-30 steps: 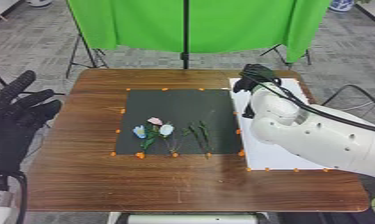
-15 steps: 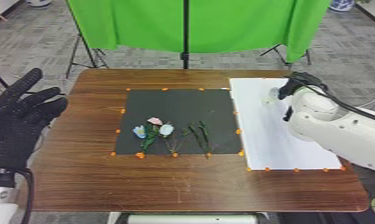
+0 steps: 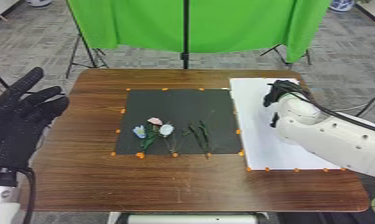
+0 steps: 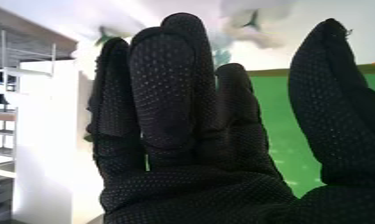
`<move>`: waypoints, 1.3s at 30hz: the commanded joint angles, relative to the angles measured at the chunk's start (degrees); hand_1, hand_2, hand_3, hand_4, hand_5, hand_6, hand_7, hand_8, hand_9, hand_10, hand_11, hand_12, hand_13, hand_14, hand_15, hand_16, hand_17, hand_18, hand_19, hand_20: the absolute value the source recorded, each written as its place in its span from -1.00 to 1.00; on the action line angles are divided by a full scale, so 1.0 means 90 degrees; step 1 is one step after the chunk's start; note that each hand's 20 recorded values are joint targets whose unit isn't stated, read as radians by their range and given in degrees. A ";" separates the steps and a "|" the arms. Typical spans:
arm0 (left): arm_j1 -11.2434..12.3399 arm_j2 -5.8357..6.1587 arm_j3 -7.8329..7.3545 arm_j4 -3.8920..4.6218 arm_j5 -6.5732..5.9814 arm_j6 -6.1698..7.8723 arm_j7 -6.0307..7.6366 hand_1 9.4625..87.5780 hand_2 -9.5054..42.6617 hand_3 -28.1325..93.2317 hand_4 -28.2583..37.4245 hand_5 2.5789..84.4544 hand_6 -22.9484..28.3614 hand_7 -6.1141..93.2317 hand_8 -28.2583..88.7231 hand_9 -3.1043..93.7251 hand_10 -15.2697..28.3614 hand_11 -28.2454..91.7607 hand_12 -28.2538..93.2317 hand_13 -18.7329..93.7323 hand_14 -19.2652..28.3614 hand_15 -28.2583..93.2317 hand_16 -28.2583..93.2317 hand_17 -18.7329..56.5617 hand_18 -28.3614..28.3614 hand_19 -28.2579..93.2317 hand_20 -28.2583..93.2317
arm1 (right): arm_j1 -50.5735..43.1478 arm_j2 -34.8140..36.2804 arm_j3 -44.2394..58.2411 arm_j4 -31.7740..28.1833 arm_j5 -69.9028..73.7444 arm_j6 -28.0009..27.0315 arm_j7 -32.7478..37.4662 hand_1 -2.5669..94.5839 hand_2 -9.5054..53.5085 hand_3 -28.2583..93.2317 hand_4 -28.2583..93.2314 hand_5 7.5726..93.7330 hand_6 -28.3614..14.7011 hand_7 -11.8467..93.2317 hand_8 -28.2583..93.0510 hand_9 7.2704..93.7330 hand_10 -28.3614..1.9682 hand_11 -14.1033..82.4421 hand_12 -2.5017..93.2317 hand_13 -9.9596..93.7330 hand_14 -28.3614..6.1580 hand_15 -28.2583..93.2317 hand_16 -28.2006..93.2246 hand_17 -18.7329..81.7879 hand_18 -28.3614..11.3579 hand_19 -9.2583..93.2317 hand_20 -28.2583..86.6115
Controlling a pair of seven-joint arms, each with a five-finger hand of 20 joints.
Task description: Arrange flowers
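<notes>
R hand (image 3: 283, 92) over white sheet (image 3: 265, 147); fingers partly bent. L hand (image 3: 13, 122) spread. Pale blooms (image 4: 269, 40) prob. placed; flowers (image 3: 167, 130), stems (image 3: 204, 134) on dark mat (image 3: 179, 106) to be arranged.

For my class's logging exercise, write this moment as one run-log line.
right hand: open, over white sheet | left hand: open, left of black mat | flowers: on mat

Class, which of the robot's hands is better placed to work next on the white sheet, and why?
Right, I'd judge: the right hand is over the white sheet, while the left hand is by the table's left edge.
</notes>
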 commanded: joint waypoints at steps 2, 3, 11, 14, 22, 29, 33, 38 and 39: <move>-0.0084 -0.0076 0.0007 0.0068 0.0039 -0.0083 -0.0189 -0.65 -0.38 0.75 -0.83 -0.27 0.20 -0.54 -0.69 -0.23 0.68 0.00 -0.33 -0.19 1.00 0.49 -0.72 -0.64 0.93 0.48 -0.08 | -0.0199 -0.0157 0.0112 0.0151 0.0022 -0.0324 0.0135 -0.21 -1.00 0.72 -0.99 -0.12 0.44 -0.51 -0.73 0.45 -0.11 -0.11 -0.62 0.58 0.17 0.57 -0.28 0.15 -0.58 0.97 -0.56; -0.0144 -0.0076 0.0026 0.0081 0.0049 -0.0098 -0.0219 -0.65 -0.38 0.75 -0.83 -0.27 0.20 -0.54 -0.69 -0.23 0.68 0.00 -0.33 -0.19 1.00 0.49 -0.72 -0.64 0.93 0.48 -0.08 | -0.0184 -0.0146 0.0079 0.0159 0.0067 -0.0301 0.0148 -0.20 -1.00 0.71 -0.99 -0.08 0.46 -0.51 -0.74 0.45 -0.10 -0.12 -0.62 0.58 0.17 0.56 -0.29 0.15 -0.58 0.96 -0.56; -0.0134 -0.0101 0.0009 0.0094 0.0054 -0.0146 -0.0282 -0.65 -0.38 0.76 -0.83 -0.26 0.20 -0.54 -0.69 -0.23 0.67 0.00 -0.33 -0.19 1.00 0.49 -0.72 -0.64 0.93 0.48 -0.08 | -0.0218 -0.0115 -0.0406 0.0140 -0.0431 0.0239 0.0147 -0.01 -1.00 0.65 -1.00 0.45 0.51 -0.49 -0.65 0.63 0.21 -0.27 -0.59 0.68 0.33 0.45 -0.26 0.18 -0.49 0.92 -0.54; -0.0131 -0.0038 0.0024 0.0102 0.0018 -0.0124 -0.0248 -0.65 -0.38 0.76 -0.83 -0.26 0.20 -0.54 -0.69 -0.23 0.67 0.00 -0.33 -0.19 1.00 0.49 -0.72 -0.64 0.93 0.48 -0.08 | -0.0068 -0.0096 -0.0892 0.0145 -0.0814 0.0938 0.0116 0.11 -1.00 0.57 -1.00 0.73 0.52 -0.46 -0.56 0.83 0.38 -0.41 -0.43 0.77 0.44 0.40 -0.23 0.22 -0.43 0.93 -0.53; -0.0124 -0.0107 0.0021 0.0089 0.0050 -0.0130 -0.0249 -0.65 -0.37 0.75 -0.83 -0.26 0.20 -0.54 -0.69 -0.23 0.68 0.00 -0.33 -0.19 1.00 0.49 -0.72 -0.64 0.93 0.48 -0.08 | 0.0144 -0.0122 -0.1258 0.0162 -0.1272 0.1559 0.0119 0.15 -1.00 0.60 -1.00 0.82 0.48 -0.46 -0.51 0.96 0.48 -0.47 -0.33 0.85 0.56 0.36 -0.20 0.25 -0.35 0.97 -0.53; -0.0052 -0.0138 -0.0003 0.0046 0.0057 -0.0092 -0.0190 -0.65 -0.38 0.75 -0.83 -0.26 0.20 -0.54 -0.69 -0.23 0.67 0.00 -0.33 -0.19 1.00 0.49 -0.72 -0.64 0.93 0.48 -0.08 | 0.0449 -0.0125 -0.1288 -0.0126 -0.1533 0.2038 -0.0026 0.15 -1.00 0.62 -1.00 0.84 0.45 -0.45 -0.50 0.98 0.45 -0.46 -0.32 0.86 0.57 0.37 -0.19 0.25 -0.34 0.98 -0.53; 0.0019 -0.0148 -0.0031 0.0021 0.0053 -0.0049 -0.0155 -0.65 -0.38 0.75 -0.83 -0.26 0.20 -0.54 -0.69 -0.23 0.68 0.00 -0.33 -0.19 1.00 0.49 -0.72 -0.64 0.93 0.48 -0.08 | 0.0379 -0.0316 -0.1053 -0.0404 -0.1653 0.2183 -0.0224 0.15 -1.00 0.63 -1.00 0.84 0.44 -0.45 -0.49 0.98 0.43 -0.45 -0.32 0.86 0.57 0.38 -0.18 0.25 -0.34 0.99 -0.53; -0.0029 -0.0145 0.0028 0.0034 0.0045 -0.0043 -0.0159 -0.65 -0.38 0.75 -0.83 -0.26 0.20 -0.54 -0.69 -0.23 0.67 0.00 -0.33 -0.19 1.00 0.49 -0.72 -0.64 0.93 0.48 -0.08 | 0.0296 -0.0760 -0.0981 -0.0774 -0.1647 0.2335 -0.0504 0.15 -1.00 0.64 -1.00 0.85 0.42 -0.45 -0.49 0.98 0.42 -0.45 -0.32 0.86 0.57 0.38 -0.18 0.24 -0.34 0.99 -0.53; -0.0020 -0.0145 0.0017 0.0029 0.0047 -0.0046 -0.0161 -0.65 -0.38 0.75 -0.83 -0.26 0.20 -0.54 -0.69 -0.23 0.68 0.00 -0.33 -0.19 1.00 0.49 -0.72 -0.64 0.93 0.48 -0.08 | 0.0303 -0.0870 -0.1005 -0.0837 -0.1638 0.2352 -0.0542 0.15 -1.00 0.64 -1.00 0.85 0.42 -0.45 -0.49 0.98 0.42 -0.45 -0.32 0.86 0.57 0.38 -0.18 0.24 -0.35 0.99 -0.53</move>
